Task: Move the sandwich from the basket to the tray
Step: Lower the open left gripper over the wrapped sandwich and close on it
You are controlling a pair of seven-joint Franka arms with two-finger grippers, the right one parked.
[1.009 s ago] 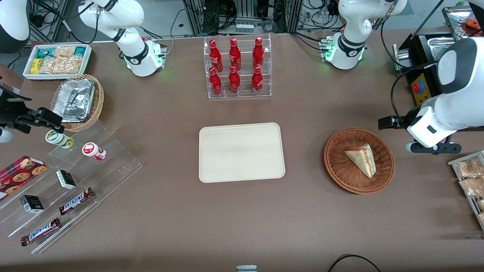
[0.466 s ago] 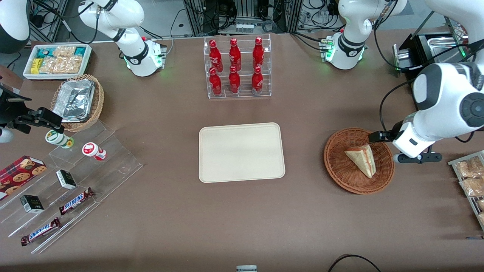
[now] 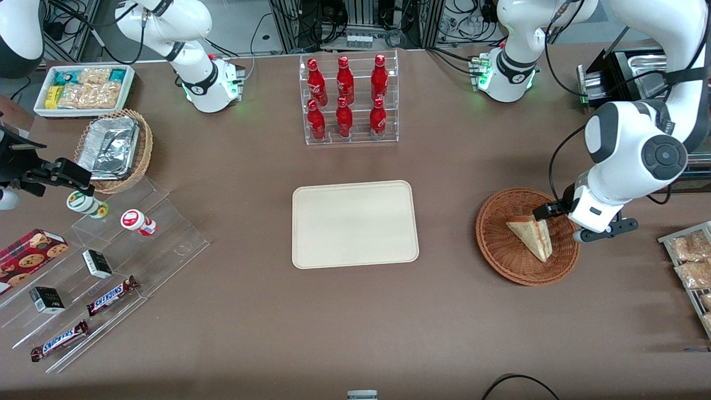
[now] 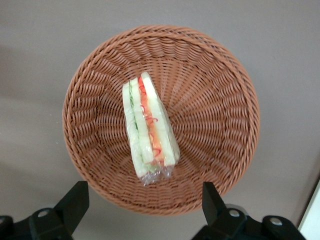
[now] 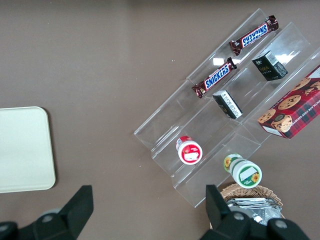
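Observation:
The sandwich (image 3: pixel 532 236), a wrapped white wedge with red and green filling, lies in the reddish-brown wicker basket (image 3: pixel 500 250). In the left wrist view the sandwich (image 4: pixel 147 127) lies near the middle of the basket (image 4: pixel 220 110), cut side up. My left gripper (image 3: pixel 561 225) is open and empty. It hangs over the basket's rim on the working arm's side, its fingers (image 4: pixel 75 200) spread wide above the rim, clear of the sandwich. The pale beige tray (image 3: pixel 355 224) lies flat at the table's middle, with nothing on it; its corner shows in the right wrist view (image 5: pixel 22 147).
A clear rack of red bottles (image 3: pixel 347 100) stands farther from the camera than the tray. A rack of snack bags (image 3: pixel 689 261) sits at the working arm's end, close to the basket. A box with a red button (image 3: pixel 616 128) is near the arm.
My left arm has come down toward the basket, and the open gripper now hangs over the basket's rim. The sandwich has not moved.

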